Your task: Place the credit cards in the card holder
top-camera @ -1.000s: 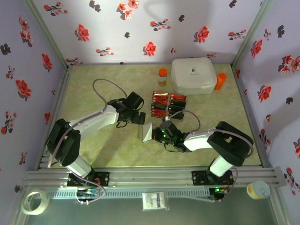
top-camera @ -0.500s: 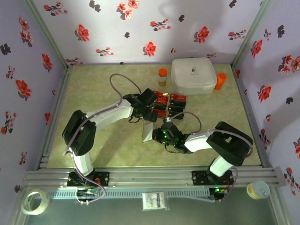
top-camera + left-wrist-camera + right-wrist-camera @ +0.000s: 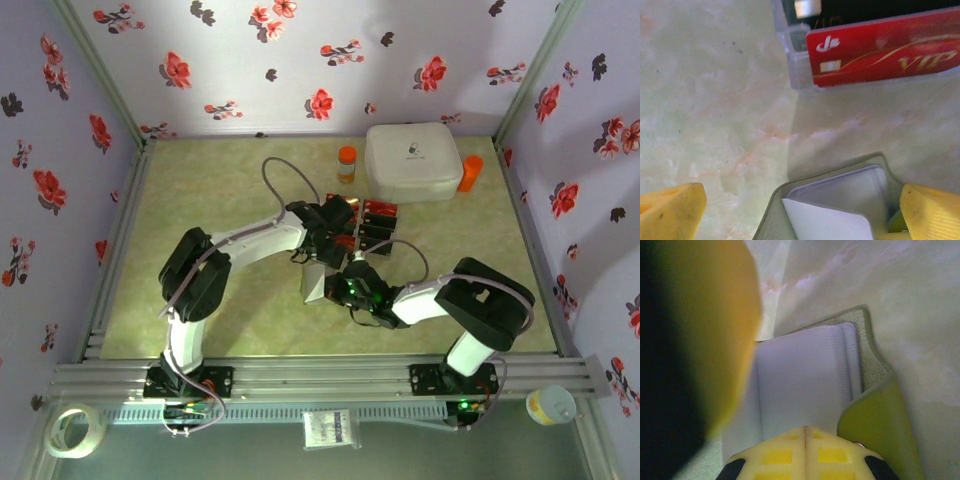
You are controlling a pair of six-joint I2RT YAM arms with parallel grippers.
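The credit cards, red and black, lie in rows mid-table; in the left wrist view a red card sits in a clear tray beside a black card. The olive card holder lies open just in front of them, its pale sleeves showing. My left gripper hovers open over the holder's far edge, its yellow fingers wide apart and holding nothing. My right gripper is shut, tips pressed onto the holder's sleeve, with the olive flap curled up beside it.
A large white rounded box stands at the back right, flanked by two orange-capped bottles. Floral walls enclose the table on three sides. The left gripper's finger looms blurred in the right wrist view.
The left arm has swung right from the table's left-middle to above the cards and the holder, staying open. The right arm and holder have barely moved.
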